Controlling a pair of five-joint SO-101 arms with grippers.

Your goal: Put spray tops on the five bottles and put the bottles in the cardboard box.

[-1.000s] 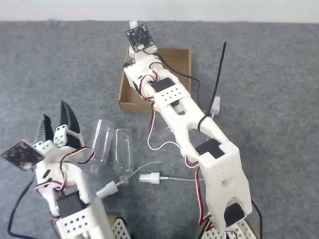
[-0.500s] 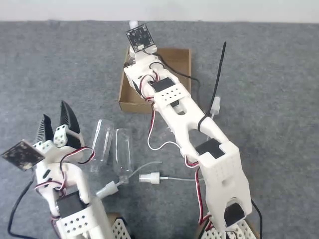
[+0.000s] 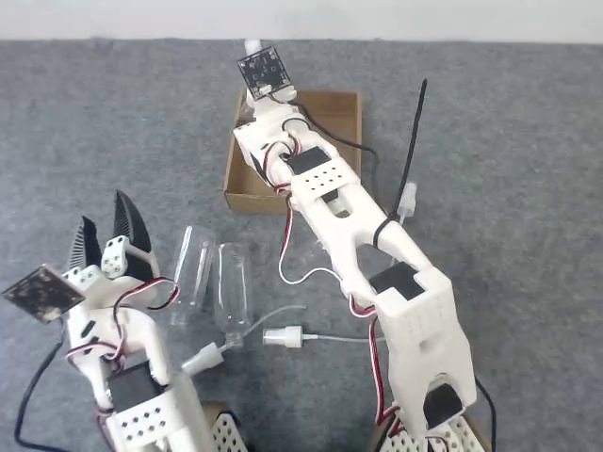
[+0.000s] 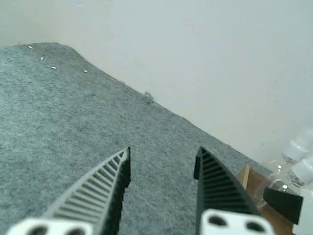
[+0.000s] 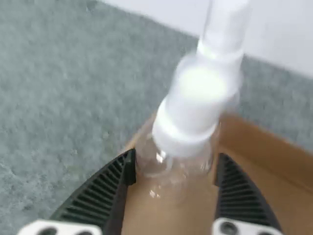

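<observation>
Work looks partway done to us: just right of the left gripper point(image 3: 102, 209), whose black ribbed fingers gape wide and hold nothing, two clear plastic bottles point(image 3: 193, 264) point(image 3: 232, 285) lie topless on the grey carpet point(image 3: 85, 113), two loose white spray tops point(image 3: 203, 358) point(image 3: 283, 335) near them. Farther right, the right gripper point(image 5: 175, 156) opens its fingers on both sides of a clear bottle point(image 5: 171, 169) fitted with a white spray top, the brown cardboard box point(image 3: 345, 113) directly beneath them. At least those two bottles are left to cap and box.

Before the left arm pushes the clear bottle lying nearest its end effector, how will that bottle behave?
The bottle lies on its side and looks round, so it would probably roll. It looks empty, so it is likely light. The carpet may slow it.
</observation>
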